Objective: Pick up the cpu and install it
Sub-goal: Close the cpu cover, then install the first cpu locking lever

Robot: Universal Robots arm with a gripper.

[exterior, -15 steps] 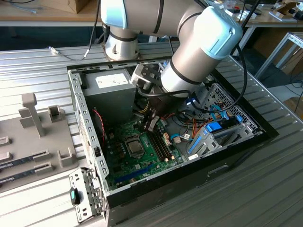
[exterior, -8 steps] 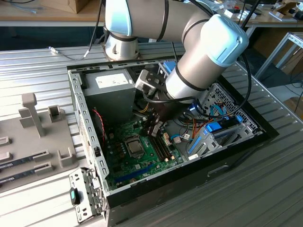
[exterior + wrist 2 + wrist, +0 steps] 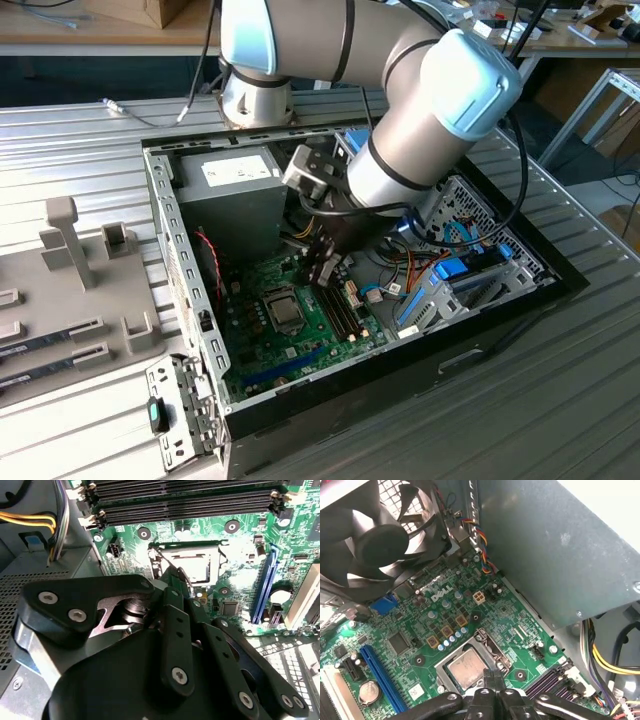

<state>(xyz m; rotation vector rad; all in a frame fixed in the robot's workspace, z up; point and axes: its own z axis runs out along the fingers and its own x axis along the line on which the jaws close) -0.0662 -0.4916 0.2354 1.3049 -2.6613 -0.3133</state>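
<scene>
Fingers (image 3: 494,679) clenched, empty, at edge of cpu (image 3: 466,669) seated in motherboard (image 3: 420,630) socket.

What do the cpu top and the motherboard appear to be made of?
The cpu top looks like dull silvery metal: it gives a soft grey sheen with smudges. The motherboard looks like green lacquered circuit board, probably fibreglass laminate: it is glossy, with fine traces.

The cpu (image 3: 466,667) sits in the socket (image 3: 470,652) on the motherboard (image 3: 290,325), inside the case (image 3: 185,265) on the worktop (image 3: 560,400).
</scene>
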